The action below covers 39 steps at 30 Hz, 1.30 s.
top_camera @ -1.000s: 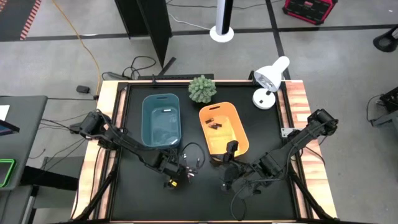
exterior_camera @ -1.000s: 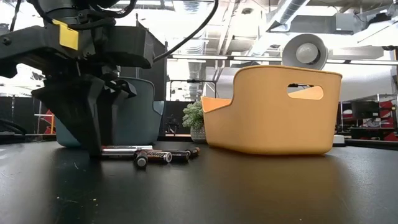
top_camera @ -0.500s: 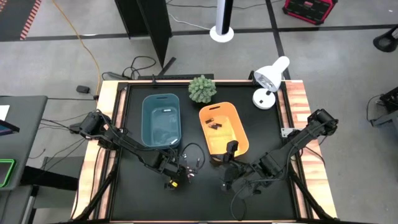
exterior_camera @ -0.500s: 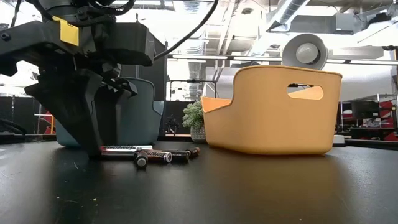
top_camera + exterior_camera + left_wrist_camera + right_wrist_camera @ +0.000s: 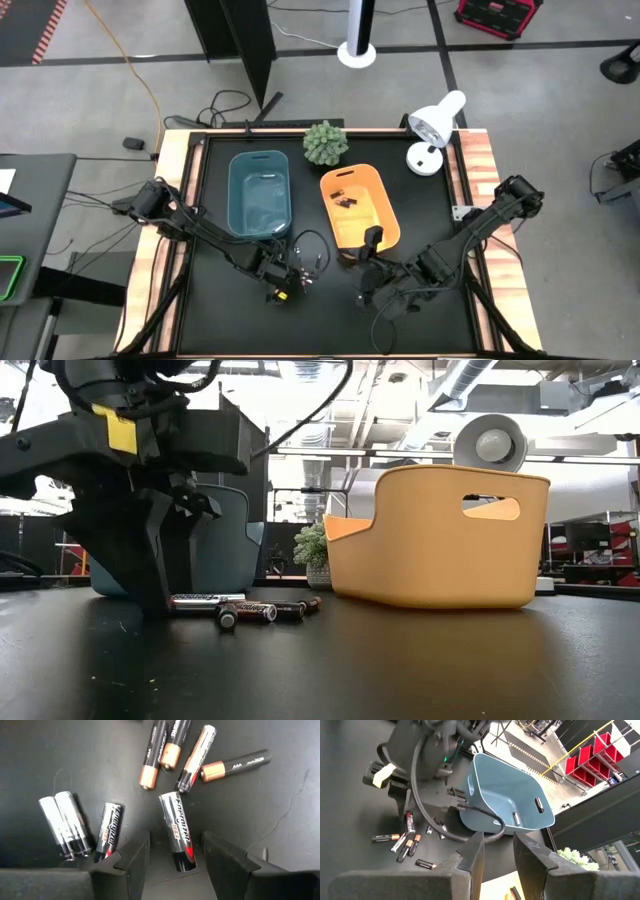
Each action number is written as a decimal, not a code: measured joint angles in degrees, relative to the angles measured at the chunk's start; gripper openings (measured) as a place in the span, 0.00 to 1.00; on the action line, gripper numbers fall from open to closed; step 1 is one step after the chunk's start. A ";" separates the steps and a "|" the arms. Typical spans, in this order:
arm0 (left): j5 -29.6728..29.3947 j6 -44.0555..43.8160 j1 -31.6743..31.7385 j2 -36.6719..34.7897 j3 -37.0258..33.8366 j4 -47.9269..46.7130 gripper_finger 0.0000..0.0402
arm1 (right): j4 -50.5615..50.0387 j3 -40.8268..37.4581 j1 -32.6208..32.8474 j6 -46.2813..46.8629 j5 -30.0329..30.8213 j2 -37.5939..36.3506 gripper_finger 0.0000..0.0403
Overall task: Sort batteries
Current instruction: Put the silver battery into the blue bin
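Several batteries (image 5: 195, 757) lie loose on the black table mat, some silver, some black with copper ends; the low view shows them as a row (image 5: 250, 610). My left gripper (image 5: 172, 865) points steeply down over them, open. A silver Energizer battery (image 5: 176, 822) lies flat with its near end between the fingers and a gap on each side. Two silver batteries (image 5: 65, 822) and another Energizer (image 5: 109, 830) lie just outside one finger. My right gripper (image 5: 495, 855) hangs open and empty high above the mat, by the orange bin's near corner (image 5: 370, 245).
A blue bin (image 5: 259, 192) with two batteries (image 5: 538, 805) stands behind the pile. An orange bin (image 5: 358, 205) holding dark batteries (image 5: 345, 200) is beside it. A small plant (image 5: 325, 143) and a white lamp (image 5: 432, 130) stand at the far edge. A black cable (image 5: 470, 810) loops near the blue bin.
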 joint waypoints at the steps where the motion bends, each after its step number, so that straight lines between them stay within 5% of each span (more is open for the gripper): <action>1: 0.59 -0.09 -0.02 0.83 0.04 0.73 0.42 | -0.03 0.00 0.02 0.02 0.00 0.02 0.30; 10: 0.52 -1.16 -0.13 1.42 0.16 0.93 0.40 | -0.18 0.00 0.02 0.33 0.00 0.00 0.30; 20: 1.85 -1.26 -0.13 1.77 0.11 1.17 0.10 | -0.18 0.00 0.02 0.50 0.00 0.00 0.30; 39: 2.45 5.27 -0.18 2.04 13.04 -16.43 0.10 | -0.19 0.00 0.06 0.50 0.00 0.00 0.30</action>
